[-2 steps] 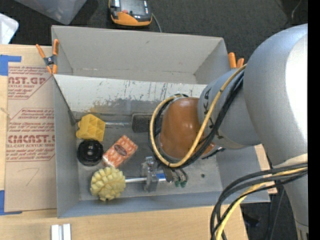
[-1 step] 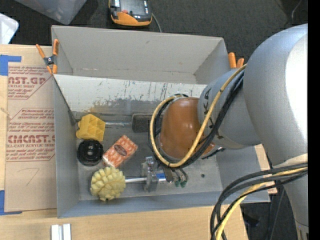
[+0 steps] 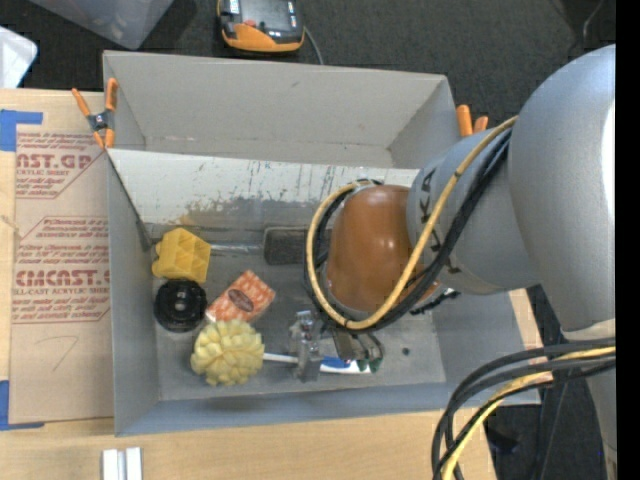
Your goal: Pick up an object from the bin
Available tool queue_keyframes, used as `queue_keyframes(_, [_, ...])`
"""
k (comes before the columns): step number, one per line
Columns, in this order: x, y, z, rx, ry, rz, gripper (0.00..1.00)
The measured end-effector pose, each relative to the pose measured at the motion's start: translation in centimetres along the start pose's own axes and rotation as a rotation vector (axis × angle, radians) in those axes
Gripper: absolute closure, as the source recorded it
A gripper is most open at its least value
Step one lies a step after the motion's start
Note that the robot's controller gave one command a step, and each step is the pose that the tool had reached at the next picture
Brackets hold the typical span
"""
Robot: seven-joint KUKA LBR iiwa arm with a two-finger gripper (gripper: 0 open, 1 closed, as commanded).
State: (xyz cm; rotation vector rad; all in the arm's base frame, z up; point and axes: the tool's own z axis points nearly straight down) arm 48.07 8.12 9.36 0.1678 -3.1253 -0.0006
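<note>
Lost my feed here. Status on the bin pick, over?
Hand low by the bin front wall, over a small blue-and-green thing. Pale yellow bumpy ball close beside it. Orange packet just beyond.

— The arm (image 3: 520, 218) covers the right part of the bin (image 3: 130, 268), so we cannot see the floor beneath it.

— Agreed, and the arm itself runs off the right edge (the bottom edge too).

— The dark grey oblong (image 3: 283, 245) passes behind the cable loop (image 3: 316, 243); we cannot tell where its right end lies.

— Under the gripper (image 3: 312, 350) we make out blue, green and white bits (image 3: 342, 365), too small and tangled for us to name.

— The print on the orange packet (image 3: 243, 298) is beyond us as well.
</note>
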Motion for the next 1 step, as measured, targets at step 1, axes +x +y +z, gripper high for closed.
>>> queue_keyframes(1, [-0.27, 0.04, -3.6, -0.001, -0.012, 0.0, 1.0])
